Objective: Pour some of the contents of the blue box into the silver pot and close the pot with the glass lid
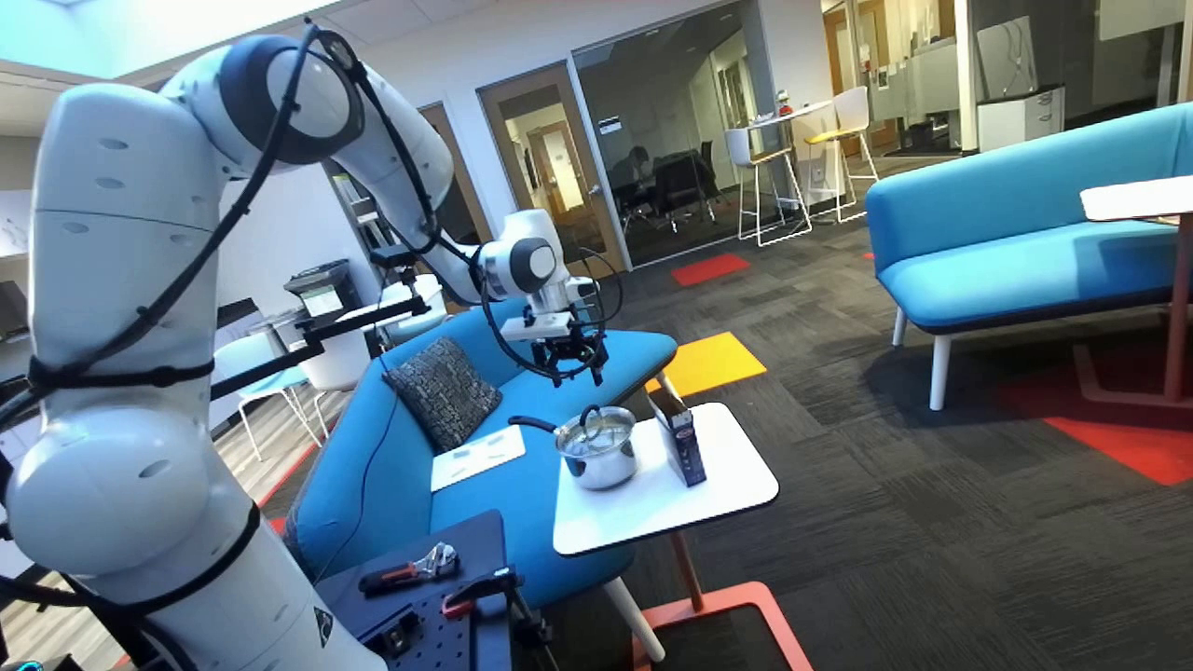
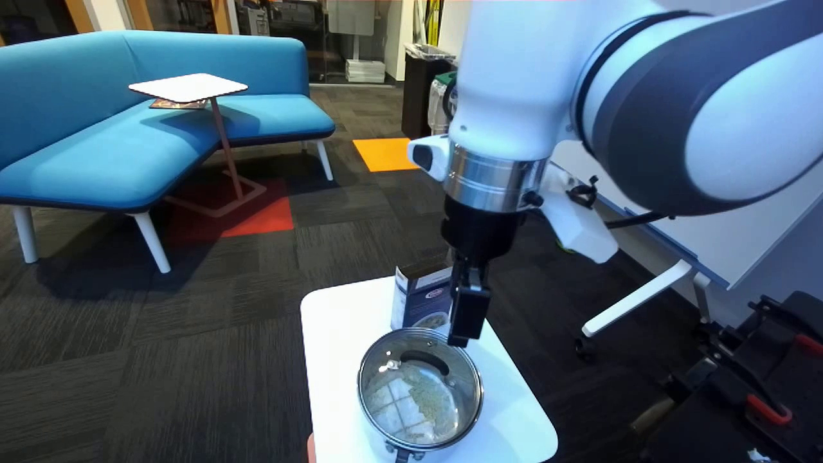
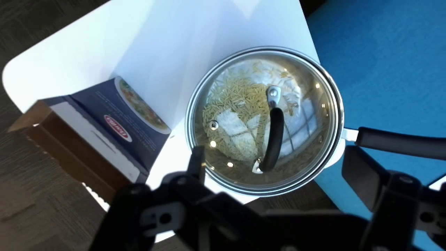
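The silver pot [image 1: 604, 469] stands on a small white table, its black handle [image 3: 400, 142] reaching over the blue sofa. The glass lid [image 2: 411, 392] lies on the pot in all views, its black handle [image 3: 274, 139] uppermost. Small pale grains show through the glass in the wrist view. The blue box [image 3: 122, 122] stands upright with its top open beside the pot; it also shows in both exterior views [image 1: 686, 445] [image 2: 421, 302]. My gripper [image 3: 275, 153] is open and empty above the pot, fingers wide apart. It shows above the lid in both exterior views [image 1: 578, 376] [image 2: 464, 331].
The white table [image 1: 652, 517] has its edge close to the pot. The blue sofa [image 1: 508, 494] adjoins it, with a grey pillow [image 1: 445, 391] and a white board [image 1: 478, 458]. A dark cart [image 1: 447, 615] with tools stands near the robot base.
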You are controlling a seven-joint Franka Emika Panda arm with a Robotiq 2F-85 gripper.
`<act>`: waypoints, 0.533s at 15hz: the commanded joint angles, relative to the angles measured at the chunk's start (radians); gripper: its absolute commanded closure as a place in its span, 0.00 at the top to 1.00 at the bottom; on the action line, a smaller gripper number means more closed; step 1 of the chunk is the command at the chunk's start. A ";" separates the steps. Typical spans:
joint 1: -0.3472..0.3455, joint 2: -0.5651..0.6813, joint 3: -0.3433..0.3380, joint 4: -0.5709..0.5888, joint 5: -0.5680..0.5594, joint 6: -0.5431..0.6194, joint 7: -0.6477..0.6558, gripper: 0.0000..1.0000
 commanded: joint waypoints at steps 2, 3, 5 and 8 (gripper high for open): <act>-0.095 -0.205 0.059 -0.193 0.056 0.044 -0.102 1.00; -0.108 -0.226 0.067 -0.209 0.070 0.047 -0.124 1.00; -0.091 -0.176 0.056 -0.151 0.051 0.011 -0.096 1.00; -0.105 -0.216 0.064 -0.184 0.069 0.012 -0.121 1.00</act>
